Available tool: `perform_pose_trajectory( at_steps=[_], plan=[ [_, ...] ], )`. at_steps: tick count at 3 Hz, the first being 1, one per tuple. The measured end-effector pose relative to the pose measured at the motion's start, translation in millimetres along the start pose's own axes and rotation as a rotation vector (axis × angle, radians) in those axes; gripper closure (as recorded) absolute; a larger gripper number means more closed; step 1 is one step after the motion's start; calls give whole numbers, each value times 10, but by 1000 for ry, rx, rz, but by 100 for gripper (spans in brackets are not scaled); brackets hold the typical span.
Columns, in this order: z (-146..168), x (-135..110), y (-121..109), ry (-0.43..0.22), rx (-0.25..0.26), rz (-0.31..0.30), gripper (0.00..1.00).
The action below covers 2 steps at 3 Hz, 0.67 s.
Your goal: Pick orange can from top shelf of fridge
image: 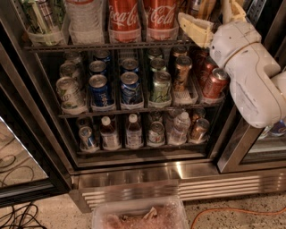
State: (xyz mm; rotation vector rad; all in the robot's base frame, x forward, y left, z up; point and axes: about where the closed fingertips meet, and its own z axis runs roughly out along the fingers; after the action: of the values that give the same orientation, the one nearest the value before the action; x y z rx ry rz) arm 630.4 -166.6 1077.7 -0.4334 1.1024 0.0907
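**Figure: the tool at the fridge's upper rack.**

- **Tool.** You find the tool (pixel 206 13) at the upper right. Its 2 pale yellow fingers (pixel 194 27) are spread apart. 1 finger reaches toward the picture's left, just above the rack's front edge. The other points upward and is cut by the upper border.
- **Task object.** The orange can (pixel 199 5) stands between the fingers. Only its lower, gold-toned body shows. You cannot tell whether either finger touches it.
- **Arm.** The white arm (pixel 250 71) runs down and to the right from the tool, in front of the right-hand door frame.
- **Top shelf.** The orange can sits at the right end of the top shelf (pixel 111 45). Just to its left are 2 red Coca-Cola cans (pixel 123 20) side by side. Further left are a clear water bottle (pixel 85 20) and a green-labelled container (pixel 42 20) in a clear tray.
- **Middle rack.** The middle rack (pixel 134 109) holds blue Pepsi cans (pixel 129 85), a green can (pixel 161 86) and a brown-copper can (pixel 182 71). A tilted red can (pixel 215 82) is close to the arm.
- **Lower rack.** Small bottles (pixel 133 132) and cans stand in a row.
- **Fridge and floor.** The fridge (pixel 134 176) has a stainless-steel, vented base. On the floor before it lie a clear plastic tub (pixel 138 214), an orange cable (pixel 241 210) and black cables (pixel 18 217).
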Motion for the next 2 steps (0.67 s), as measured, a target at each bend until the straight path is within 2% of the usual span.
perform_pose_trajectory(
  at_steps=[2],
  plan=[
    [43,29,247,7,-38,-20,25]
  ],
)
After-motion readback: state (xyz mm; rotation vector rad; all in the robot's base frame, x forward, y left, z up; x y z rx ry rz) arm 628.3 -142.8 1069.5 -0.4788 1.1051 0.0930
